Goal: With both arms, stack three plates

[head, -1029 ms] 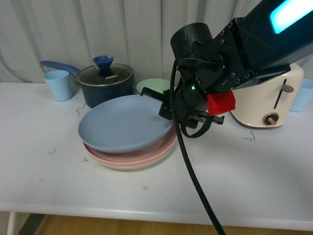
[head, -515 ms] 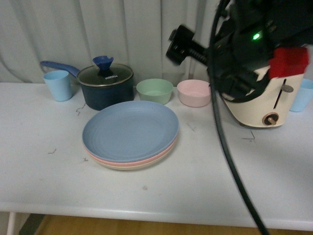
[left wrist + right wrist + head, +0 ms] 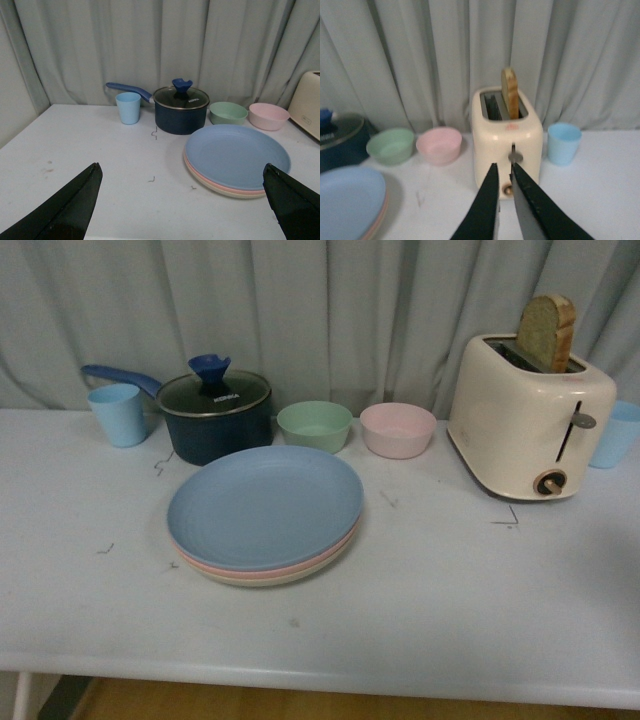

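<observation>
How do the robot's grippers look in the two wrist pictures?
Only the fingers show. The left gripper has two plain black, wedge-shaped fingers tapering to points. The right gripper has two slim, glossy black, pointed fingers. No cables or markings are visible.

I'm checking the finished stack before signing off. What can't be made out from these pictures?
- Pink plate and beige plate: the blue plate covers all but their rims in every view.
- Pot: cut off by the edge of the right wrist view.
- Toaster: mostly cut off by the edge of the left wrist view.
- Both arms: outside the front view.
</observation>
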{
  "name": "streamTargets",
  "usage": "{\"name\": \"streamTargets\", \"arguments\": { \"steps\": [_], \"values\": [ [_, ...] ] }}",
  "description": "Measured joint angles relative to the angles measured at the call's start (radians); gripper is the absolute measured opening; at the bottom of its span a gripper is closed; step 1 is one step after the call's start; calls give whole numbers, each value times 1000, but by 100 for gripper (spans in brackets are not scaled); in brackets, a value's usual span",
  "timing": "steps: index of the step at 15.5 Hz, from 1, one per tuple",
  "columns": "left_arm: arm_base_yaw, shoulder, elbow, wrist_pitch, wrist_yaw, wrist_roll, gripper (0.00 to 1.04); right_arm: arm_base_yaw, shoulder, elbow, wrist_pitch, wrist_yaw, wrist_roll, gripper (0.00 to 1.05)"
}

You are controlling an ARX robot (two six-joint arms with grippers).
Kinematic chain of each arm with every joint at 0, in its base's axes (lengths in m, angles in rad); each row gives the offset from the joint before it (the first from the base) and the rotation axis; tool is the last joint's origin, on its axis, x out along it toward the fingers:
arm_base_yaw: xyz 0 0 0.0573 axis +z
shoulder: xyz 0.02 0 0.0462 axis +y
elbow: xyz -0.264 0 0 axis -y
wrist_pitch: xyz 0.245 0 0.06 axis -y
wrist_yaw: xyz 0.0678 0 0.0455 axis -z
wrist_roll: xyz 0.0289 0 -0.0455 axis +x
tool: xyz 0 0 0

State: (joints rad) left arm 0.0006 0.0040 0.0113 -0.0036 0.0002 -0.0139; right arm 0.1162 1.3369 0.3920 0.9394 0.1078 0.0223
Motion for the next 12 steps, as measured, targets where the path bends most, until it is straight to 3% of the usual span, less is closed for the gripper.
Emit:
{"name": "streamTargets", "arguments": {
  "steps": [1,11,12],
  "values": [
    [0,0,0,0,-1,0,98,-14,-27,-62,-5,-11,-15,1],
    [0,0,0,0,0,0,98,-122,-388,-280,-106,-104,-16,2],
    [0,0,0,0,0,0,98,-122,-417,-331,-59,-105,-16,2]
  ]
}}
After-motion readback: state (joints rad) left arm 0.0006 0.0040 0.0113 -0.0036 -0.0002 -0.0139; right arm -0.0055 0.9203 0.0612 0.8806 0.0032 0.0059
